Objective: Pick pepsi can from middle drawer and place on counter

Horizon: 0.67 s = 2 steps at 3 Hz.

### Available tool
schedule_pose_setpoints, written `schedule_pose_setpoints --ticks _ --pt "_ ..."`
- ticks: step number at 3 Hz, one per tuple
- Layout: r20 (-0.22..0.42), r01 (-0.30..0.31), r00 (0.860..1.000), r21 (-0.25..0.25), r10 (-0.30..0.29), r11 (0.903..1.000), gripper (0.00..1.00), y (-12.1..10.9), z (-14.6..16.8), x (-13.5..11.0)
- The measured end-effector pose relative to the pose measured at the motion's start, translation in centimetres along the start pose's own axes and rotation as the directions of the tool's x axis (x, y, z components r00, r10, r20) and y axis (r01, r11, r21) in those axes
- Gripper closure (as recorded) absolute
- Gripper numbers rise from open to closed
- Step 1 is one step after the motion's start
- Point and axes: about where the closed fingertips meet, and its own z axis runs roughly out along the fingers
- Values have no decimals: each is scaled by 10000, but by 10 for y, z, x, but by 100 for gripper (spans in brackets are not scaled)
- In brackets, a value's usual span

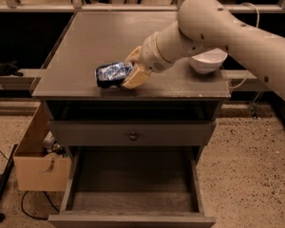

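Note:
The pepsi can (111, 73), dented, blue with silver markings, lies on its side over the front part of the counter (85, 46), close to or touching its surface. My gripper (129, 70) is shut on the can's right end, with tan fingers (135, 77) above and below it. My pale arm reaches in from the upper right. The middle drawer (133, 184) is pulled out below, and its grey floor is bare.
A white bowl (208, 61) stands on the counter's right side, partly behind my arm. A shut drawer front with a small round knob (132, 136) sits above the open drawer. An open cardboard box (38, 163) stands on the floor at the left.

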Motion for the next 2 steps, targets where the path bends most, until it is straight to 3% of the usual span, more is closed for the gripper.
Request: schedule_pose_setpoints --ticks 1,2 --pt "-27 -8 10000 -172 8 9999 100 -27 15 0" --pt "-80 -136 9999 -315 133 9994 100 -36 21 7"
